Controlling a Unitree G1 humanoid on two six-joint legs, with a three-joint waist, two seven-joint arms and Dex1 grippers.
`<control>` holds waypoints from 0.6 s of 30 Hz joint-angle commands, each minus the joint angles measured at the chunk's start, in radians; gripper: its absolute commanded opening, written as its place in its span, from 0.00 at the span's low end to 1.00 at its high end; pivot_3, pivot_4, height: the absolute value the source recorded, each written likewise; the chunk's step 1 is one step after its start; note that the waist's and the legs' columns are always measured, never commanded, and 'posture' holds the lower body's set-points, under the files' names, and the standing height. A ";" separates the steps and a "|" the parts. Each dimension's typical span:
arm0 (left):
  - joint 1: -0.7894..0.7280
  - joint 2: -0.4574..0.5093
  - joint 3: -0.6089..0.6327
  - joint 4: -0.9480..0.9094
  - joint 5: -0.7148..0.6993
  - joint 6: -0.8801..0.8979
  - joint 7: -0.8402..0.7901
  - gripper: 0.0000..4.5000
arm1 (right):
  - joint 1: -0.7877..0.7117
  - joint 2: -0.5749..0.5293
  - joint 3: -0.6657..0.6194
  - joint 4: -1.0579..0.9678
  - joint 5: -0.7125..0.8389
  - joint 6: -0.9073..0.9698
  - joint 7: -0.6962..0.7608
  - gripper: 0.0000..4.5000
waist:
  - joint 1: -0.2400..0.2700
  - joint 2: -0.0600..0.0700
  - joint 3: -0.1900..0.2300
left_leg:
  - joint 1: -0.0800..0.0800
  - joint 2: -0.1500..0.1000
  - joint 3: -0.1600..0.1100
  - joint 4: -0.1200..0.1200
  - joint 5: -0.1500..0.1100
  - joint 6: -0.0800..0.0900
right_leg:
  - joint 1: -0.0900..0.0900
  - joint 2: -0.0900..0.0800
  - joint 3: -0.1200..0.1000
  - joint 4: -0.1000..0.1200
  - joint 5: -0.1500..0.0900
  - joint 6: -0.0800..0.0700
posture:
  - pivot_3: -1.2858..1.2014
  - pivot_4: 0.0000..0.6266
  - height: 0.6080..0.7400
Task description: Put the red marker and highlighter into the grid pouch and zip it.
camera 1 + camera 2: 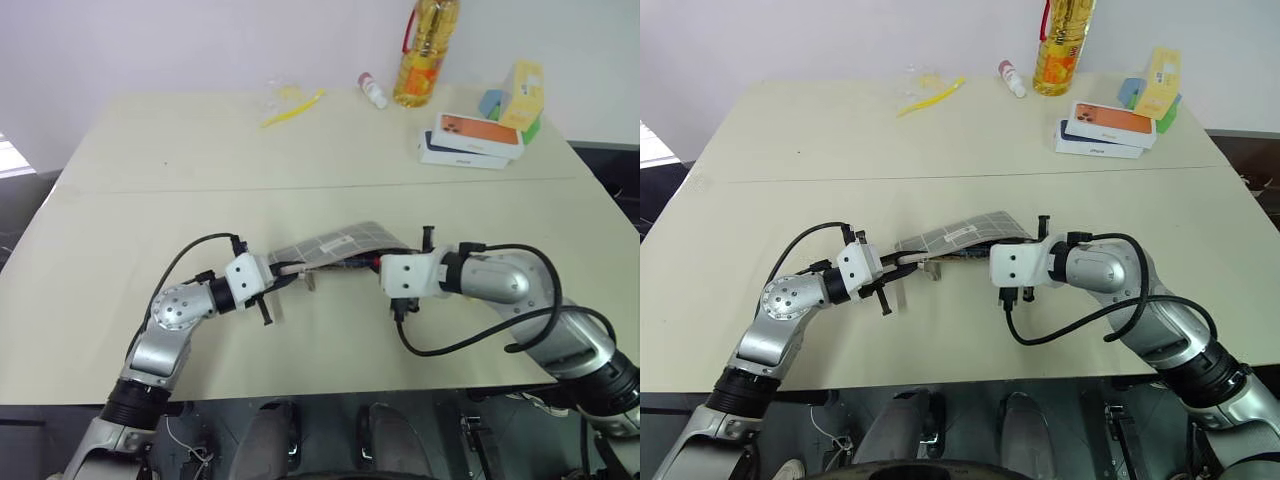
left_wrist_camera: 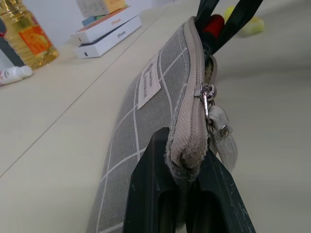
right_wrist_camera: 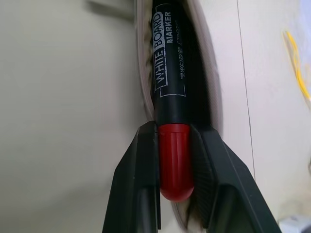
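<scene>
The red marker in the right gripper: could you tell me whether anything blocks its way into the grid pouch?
Nothing visible does: the red marker, pinched at its cap by the right gripper, is already entering the grid pouch, which the left gripper holds.

At the top of the frame stand an oil bottle, a small white bottle, stacked phone boxes and a yellow stick.

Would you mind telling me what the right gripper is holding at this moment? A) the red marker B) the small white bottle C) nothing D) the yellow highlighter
A: in the right wrist view the right gripper clamps the red marker by its red cap, with the barrel pointing into the grid pouch.
</scene>
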 commanded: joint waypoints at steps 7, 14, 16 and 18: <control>-0.002 -0.020 0.003 -0.005 0.020 -0.014 0.053 0.00 | 0.059 0.112 -0.251 -0.169 0.231 0.231 0.011 0.99 | 0.001 0.000 0.000 | 0.000 0.000 0.000 0.000 0.000 0.000 | 0.000 0.000 0.000 0.000 0.000 0.000 | 0.52 0.24 1.00; -0.028 -0.106 -0.036 0.049 0.077 -0.024 0.140 0.00 | 0.057 0.293 -0.595 -0.151 0.378 0.771 -0.217 0.99 | 0.004 0.000 0.000 | 0.001 0.000 -0.001 0.001 0.000 0.000 | 0.003 -0.001 -0.001 0.000 0.000 0.000 | 0.52 0.24 1.00; -0.037 -0.122 -0.048 0.058 0.080 -0.023 0.142 0.00 | 0.032 0.324 -0.670 -0.130 0.349 0.934 -0.312 0.99 | 0.003 0.000 0.000 | 0.001 0.000 -0.001 0.001 0.000 0.000 | 0.002 -0.002 -0.001 0.000 0.001 -0.001 | 0.52 0.24 1.00; -0.050 -0.135 -0.057 0.074 0.082 -0.024 0.144 0.00 | 0.001 0.380 -0.737 -0.131 0.293 1.038 -0.434 0.99 | 0.002 0.000 -0.001 | 0.000 -0.001 -0.001 0.001 0.000 0.000 | 0.001 -0.004 0.000 0.000 0.001 -0.001 | 0.52 0.24 1.00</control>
